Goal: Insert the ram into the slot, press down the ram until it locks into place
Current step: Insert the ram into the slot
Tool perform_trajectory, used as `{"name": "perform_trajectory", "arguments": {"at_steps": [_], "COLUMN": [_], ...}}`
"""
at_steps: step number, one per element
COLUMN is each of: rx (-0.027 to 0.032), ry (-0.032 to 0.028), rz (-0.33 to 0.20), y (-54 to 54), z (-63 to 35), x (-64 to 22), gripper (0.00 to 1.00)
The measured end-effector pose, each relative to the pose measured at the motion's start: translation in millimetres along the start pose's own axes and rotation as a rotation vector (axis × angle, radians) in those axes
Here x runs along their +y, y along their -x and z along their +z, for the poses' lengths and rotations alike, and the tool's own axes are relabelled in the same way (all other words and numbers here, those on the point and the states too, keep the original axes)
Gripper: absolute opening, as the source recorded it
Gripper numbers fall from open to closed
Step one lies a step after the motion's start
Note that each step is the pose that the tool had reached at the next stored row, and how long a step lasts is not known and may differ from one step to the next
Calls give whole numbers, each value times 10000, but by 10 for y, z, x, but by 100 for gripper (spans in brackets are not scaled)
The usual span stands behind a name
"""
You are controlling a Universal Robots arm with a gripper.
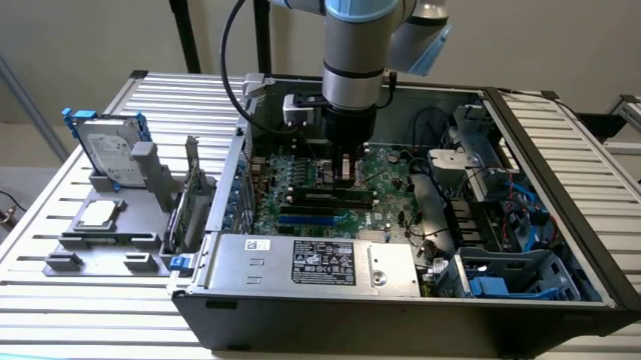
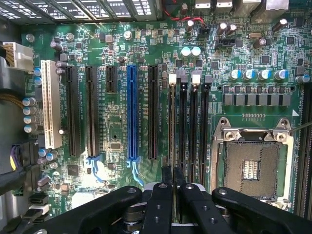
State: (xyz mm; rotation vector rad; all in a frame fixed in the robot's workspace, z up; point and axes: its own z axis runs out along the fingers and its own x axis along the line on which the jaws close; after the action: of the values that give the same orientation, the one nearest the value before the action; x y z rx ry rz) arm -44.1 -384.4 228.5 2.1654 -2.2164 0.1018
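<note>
The arm [image 1: 353, 45] hangs vertical from 12 o'clock in the exterior view, its gripper [image 1: 346, 178] pinched nearly closed on the top edge of the ram [image 1: 326, 197], which stands in the slot [image 2: 171, 85] at the gripper's 6 o'clock.

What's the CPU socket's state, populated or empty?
Empty. In the wrist view the CPU socket shows its bare contact field and centre cutout; no chip sits in it.

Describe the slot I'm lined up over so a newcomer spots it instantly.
Start at the square CPU socket; four long black memory slots run parallel beside it. The slot is the outermost, farthest from the socket and nearest the blue slot, in line with the pincer.
</note>
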Motion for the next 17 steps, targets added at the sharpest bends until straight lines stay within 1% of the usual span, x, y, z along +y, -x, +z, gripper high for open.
{"name": "perform_trajectory", "arguments": {"at_steps": [9, 10, 12, 13, 14, 17], "rx": [-1, -2, -2, -2, -6, -30], "ry": [-52, -58, -57, -56, -57, -49], "rz": [4, 3, 2, 3, 4, 4], "y": [1, 1, 1, 1, -1, -9], "z": [9, 10, 10, 5, -10, -99], "x": [0, 0, 0, 0, 0, -1], "gripper": [13, 14, 14, 21, 21, 21]}}
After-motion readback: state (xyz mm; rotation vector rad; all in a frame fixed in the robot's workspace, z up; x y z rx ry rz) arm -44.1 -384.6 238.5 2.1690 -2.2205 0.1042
